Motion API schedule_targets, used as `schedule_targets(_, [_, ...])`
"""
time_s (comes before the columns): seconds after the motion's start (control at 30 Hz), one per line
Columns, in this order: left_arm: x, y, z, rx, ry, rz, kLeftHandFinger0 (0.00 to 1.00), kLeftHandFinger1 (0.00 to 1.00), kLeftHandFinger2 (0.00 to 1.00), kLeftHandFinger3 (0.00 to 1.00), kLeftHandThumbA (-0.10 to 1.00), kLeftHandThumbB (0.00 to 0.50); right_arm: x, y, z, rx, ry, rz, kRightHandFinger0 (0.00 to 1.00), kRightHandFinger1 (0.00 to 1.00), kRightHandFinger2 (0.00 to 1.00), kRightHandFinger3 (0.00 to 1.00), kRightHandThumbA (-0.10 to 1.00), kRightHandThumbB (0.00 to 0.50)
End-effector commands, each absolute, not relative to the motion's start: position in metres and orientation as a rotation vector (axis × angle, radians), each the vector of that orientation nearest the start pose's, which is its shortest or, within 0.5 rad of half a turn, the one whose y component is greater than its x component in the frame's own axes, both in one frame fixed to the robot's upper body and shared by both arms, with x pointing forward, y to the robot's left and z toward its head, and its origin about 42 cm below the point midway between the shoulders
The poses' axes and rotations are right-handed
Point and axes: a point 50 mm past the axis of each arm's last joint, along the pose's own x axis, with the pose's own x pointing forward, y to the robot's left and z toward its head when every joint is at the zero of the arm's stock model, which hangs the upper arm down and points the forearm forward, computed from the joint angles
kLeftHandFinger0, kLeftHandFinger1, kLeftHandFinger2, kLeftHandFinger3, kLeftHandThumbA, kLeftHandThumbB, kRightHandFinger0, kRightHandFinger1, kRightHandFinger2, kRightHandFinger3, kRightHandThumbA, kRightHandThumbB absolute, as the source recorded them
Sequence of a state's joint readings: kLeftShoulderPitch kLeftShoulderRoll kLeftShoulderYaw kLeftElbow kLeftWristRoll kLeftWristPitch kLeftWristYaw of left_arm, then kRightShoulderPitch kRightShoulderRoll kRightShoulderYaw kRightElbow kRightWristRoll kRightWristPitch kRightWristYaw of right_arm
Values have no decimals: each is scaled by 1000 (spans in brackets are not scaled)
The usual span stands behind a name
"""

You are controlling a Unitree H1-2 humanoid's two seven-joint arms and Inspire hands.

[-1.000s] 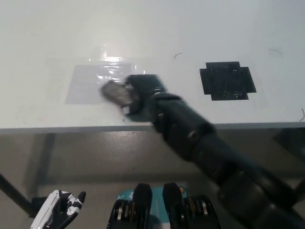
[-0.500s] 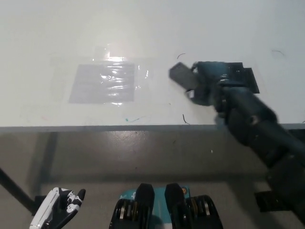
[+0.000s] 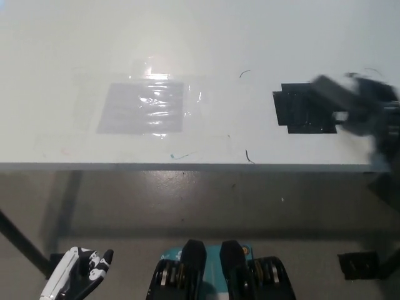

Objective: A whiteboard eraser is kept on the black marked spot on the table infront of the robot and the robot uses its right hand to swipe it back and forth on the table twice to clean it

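The grey whiteboard eraser is at the far right of the white table, over the right edge of the black marked spot. My black right hand is shut on it and comes in from the right edge of the picture, blurred by motion. Part of the black spot is hidden behind the eraser and hand. Below the table edge, at the lower left, my white left hand rests closed and holds nothing.
A shiny clear tape patch lies on the table's left half. Small dark pen marks sit near the front edge. The floor below shows a dark leg at the left.
My right hand has swept the eraser from the tape patch at the left across the table to the black spot at the right. The camera has shifted slightly. The left hand has not moved.
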State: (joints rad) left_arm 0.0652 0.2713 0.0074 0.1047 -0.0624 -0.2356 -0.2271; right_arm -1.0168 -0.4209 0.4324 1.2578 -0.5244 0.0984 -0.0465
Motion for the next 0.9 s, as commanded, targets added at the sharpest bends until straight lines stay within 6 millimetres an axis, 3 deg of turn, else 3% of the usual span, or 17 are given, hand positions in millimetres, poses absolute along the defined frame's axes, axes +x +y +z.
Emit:
schedule_targets(0.0, [257, 305, 83, 239, -76, -213, 0, 0, 0, 0, 570, 285, 508, -453, 211, -1121, 529, -217, 1000, 1000, 1000, 1000, 675, 231])
schedule_targets(0.07, [256, 304, 82, 235, -76, -214, 0, 0, 0, 0, 566, 285, 503, -463, 215, -1125, 523, -221, 1000, 1000, 1000, 1000, 690, 232])
schedule_targets(0.23, [258, 305, 83, 253, -84, -207, 0, 0, 0, 0, 589, 296, 499, -477, 222, -1130, 542, -242, 1000, 1000, 1000, 1000, 670, 179])
schedule_targets(0.33, [258, 306, 83, 246, -79, -207, 0, 0, 0, 0, 590, 299, 498, -478, 222, -1128, 540, -241, 1000, 1000, 1000, 1000, 670, 191])
schedule_targets(0.4, [259, 305, 84, 254, -74, -210, 0, 0, 0, 0, 596, 301, 500, -473, 220, -1127, 536, -230, 1000, 1000, 1000, 1000, 688, 234])
schedule_targets(0.43, [259, 305, 83, 243, -81, -213, 0, 0, 0, 0, 578, 288, 502, -466, 218, -1123, 518, -217, 993, 1000, 1000, 1000, 708, 278])
schedule_targets(0.5, [259, 305, 83, 238, -80, -214, 0, 0, 0, 0, 574, 289, 509, -452, 214, -1125, 517, -204, 1000, 1000, 1000, 961, 681, 237])
schedule_targets(0.53, [259, 305, 83, 235, -77, -213, 0, 0, 0, 0, 571, 289, 513, -440, 211, -1118, 498, -194, 1000, 1000, 996, 857, 662, 228])
schedule_targets(0.57, [259, 303, 83, 235, -75, -216, 0, 0, 0, 0, 569, 289, 514, -436, 209, -1110, 482, -183, 935, 1000, 958, 815, 647, 227])
schedule_targets(0.6, [258, 303, 83, 234, -72, -217, 0, 0, 0, 0, 570, 290, 515, -431, 207, -1109, 476, -172, 987, 1000, 1000, 941, 650, 223])
schedule_targets(0.63, [258, 302, 83, 236, -74, -218, 0, 0, 0, 0, 570, 290, 523, -413, 207, -1097, 468, -141, 1000, 1000, 1000, 1000, 647, 209])
schedule_targets(0.73, [259, 302, 83, 249, -82, -219, 0, 0, 0, 0, 578, 288, 536, -374, 208, -1050, 425, -82, 1000, 1000, 1000, 1000, 612, 174])
schedule_targets(0.77, [258, 302, 84, 252, -80, -218, 0, 0, 0, 0, 582, 290, 542, -354, 208, -1042, 397, -55, 939, 984, 981, 1000, 634, 197])
schedule_targets(0.83, [259, 302, 85, 255, -77, -217, 0, 0, 0, 0, 594, 294, 550, -324, 212, -1020, 359, -21, 676, 791, 847, 987, 647, 203])
schedule_targets(0.87, [260, 303, 85, 257, -76, -217, 0, 0, 0, 0, 608, 299, 556, -300, 216, -1021, 320, 11, 506, 621, 663, 680, 622, 164])
